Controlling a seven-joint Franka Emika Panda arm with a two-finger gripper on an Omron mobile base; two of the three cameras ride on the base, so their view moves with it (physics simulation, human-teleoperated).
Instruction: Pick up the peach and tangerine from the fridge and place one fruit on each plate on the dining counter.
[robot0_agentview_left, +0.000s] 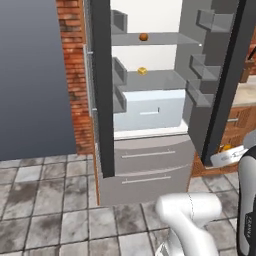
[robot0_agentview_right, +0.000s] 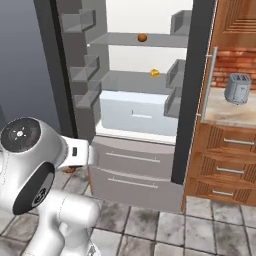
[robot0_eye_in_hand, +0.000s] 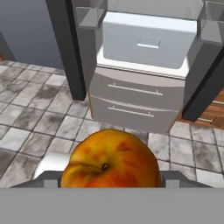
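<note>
The peach (robot0_eye_in_hand: 110, 159) sits hard against the hand camera, grasped in the end effector (robot0_eye_in_hand: 109, 181), held low over the tiled floor (robot0_eye_in_hand: 30, 118). Ahead, the fridge (robot0_agentview_left: 150, 165) stands with both doors open; a brown round item (robot0_agentview_left: 143, 36) rests on its upper shelf, a yellow one (robot0_agentview_left: 142, 71) below. A toaster (robot0_agentview_right: 237, 88) sits on the surface (robot0_agentview_right: 222, 112) beside it.

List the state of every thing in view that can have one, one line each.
Fridge: both doors open.
Bottom drawers: shut.
White crisper drawer: shut.
Peach: held in the end effector, out of the fridge.
Small round brown-orange fruit: on the upper shelf.
Yellow item: on the lower shelf.
Toaster: upright on the counter.
</note>
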